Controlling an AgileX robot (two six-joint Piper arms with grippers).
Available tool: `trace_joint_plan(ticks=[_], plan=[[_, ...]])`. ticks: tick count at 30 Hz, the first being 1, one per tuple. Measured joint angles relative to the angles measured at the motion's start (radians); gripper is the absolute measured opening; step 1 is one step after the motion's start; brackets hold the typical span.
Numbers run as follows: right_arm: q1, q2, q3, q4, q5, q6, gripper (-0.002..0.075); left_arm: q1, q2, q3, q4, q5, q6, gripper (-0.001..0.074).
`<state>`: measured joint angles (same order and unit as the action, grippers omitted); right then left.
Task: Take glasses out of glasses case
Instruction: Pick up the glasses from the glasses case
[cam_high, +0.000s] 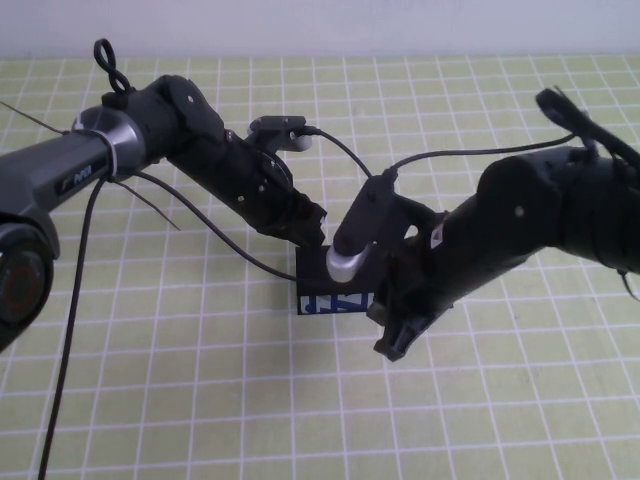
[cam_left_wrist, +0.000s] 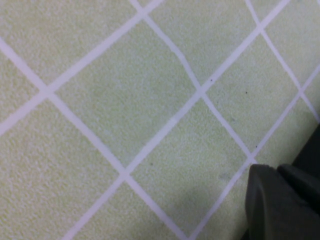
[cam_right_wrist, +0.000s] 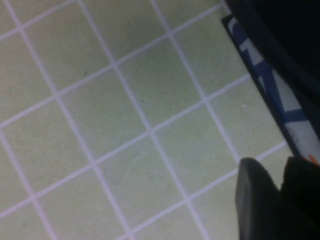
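Note:
The glasses case (cam_high: 322, 283) is a black box on the green grid mat, its white front with blue printing facing me; it also shows in the right wrist view (cam_right_wrist: 280, 100). The glasses are hidden. My left gripper (cam_high: 310, 232) hangs at the case's back left corner, shut and empty, close above the mat in the left wrist view (cam_left_wrist: 277, 167). My right gripper (cam_high: 398, 340) is low at the case's right front end, slightly open, its tip by the case's lower corner in the right wrist view (cam_right_wrist: 280, 165). The right arm's wrist covers the case's top right part.
The mat (cam_high: 200, 380) reaches to a pale wall at the back. Black cables (cam_high: 80, 300) hang from the left arm down across the left of the mat. Another cable (cam_high: 470, 153) arcs over the right arm.

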<state>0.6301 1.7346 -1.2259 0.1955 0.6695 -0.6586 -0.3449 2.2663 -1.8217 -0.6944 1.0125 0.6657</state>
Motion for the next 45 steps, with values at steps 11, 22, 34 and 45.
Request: trace_joint_plan(ticks=[11,22,34,45], plan=[[0.000,0.041,-0.011,-0.056,-0.148,-0.243,0.0328,0.000,0.000,0.000,0.000,-0.004,-0.001,-0.0004],[-0.002,0.116,-0.011,-0.125,-0.226,-0.265,0.0328,0.000,0.000,0.000,0.000,-0.005,-0.001,-0.0004],[-0.014,0.154,-0.011,-0.153,-0.301,-0.266,0.0305,0.000,0.000,0.000,0.002,0.001,-0.001,-0.0004],[-0.013,0.145,-0.014,-0.173,-0.306,-0.284,0.0046,0.000,0.000,0.000,0.002,-0.023,0.000,-0.0004]])
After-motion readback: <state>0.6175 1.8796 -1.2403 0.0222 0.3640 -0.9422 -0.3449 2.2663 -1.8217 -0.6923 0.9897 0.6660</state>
